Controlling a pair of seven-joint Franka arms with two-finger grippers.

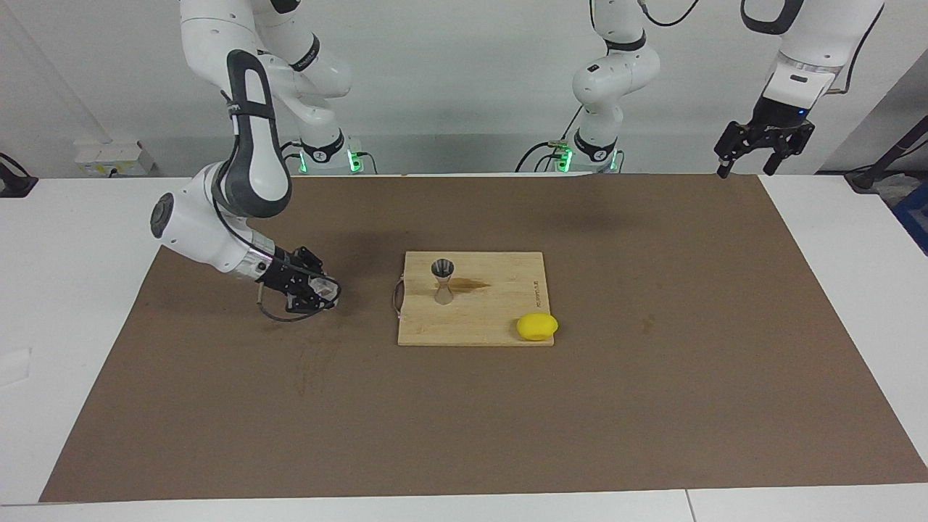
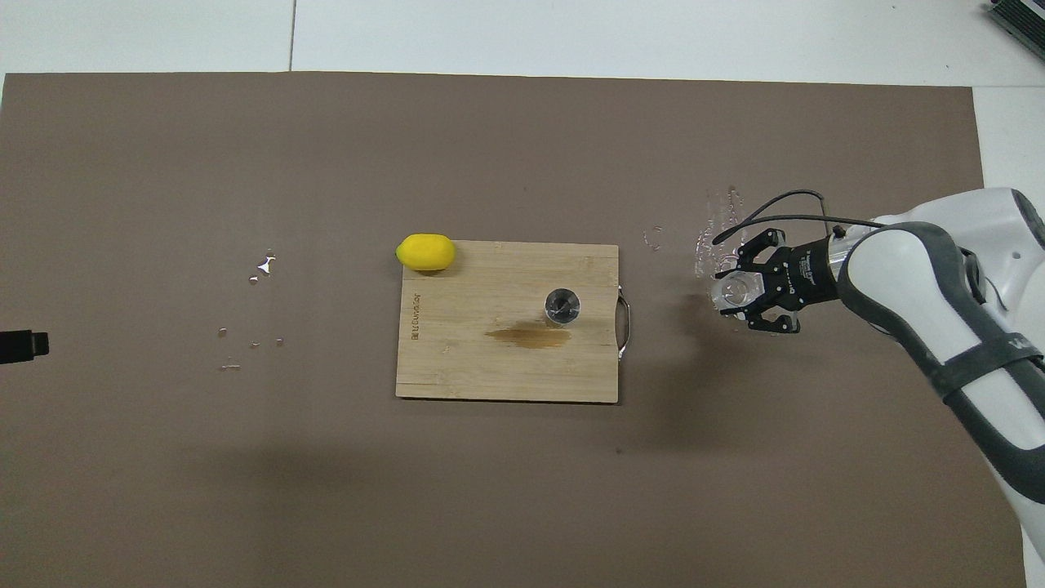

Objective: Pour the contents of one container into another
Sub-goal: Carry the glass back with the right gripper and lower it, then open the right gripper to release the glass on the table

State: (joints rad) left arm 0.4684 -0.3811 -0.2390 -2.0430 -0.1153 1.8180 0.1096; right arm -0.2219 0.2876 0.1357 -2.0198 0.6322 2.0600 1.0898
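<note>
The clear glass cup (image 1: 328, 291) (image 2: 731, 291) sits between the fingers of my right gripper (image 1: 322, 294) (image 2: 741, 294), which is shut on it, low over the brown mat beside the board's handle end. Whether the cup rests on the mat I cannot tell. The metal jigger (image 1: 442, 281) (image 2: 562, 305) stands upright on the wooden cutting board (image 1: 500, 319) (image 2: 457, 367), well apart from the cup. My left gripper (image 1: 744, 170) hangs open and empty above the mat's corner at the left arm's end; only its tip (image 2: 23, 346) shows from above.
A yellow lemon (image 1: 537, 326) (image 2: 425, 251) lies at the board's corner farther from the robots. A brown wet stain (image 2: 526, 335) marks the board beside the jigger. Water drops lie on the mat near the right gripper (image 2: 718, 237) and toward the left arm's end (image 2: 261, 265).
</note>
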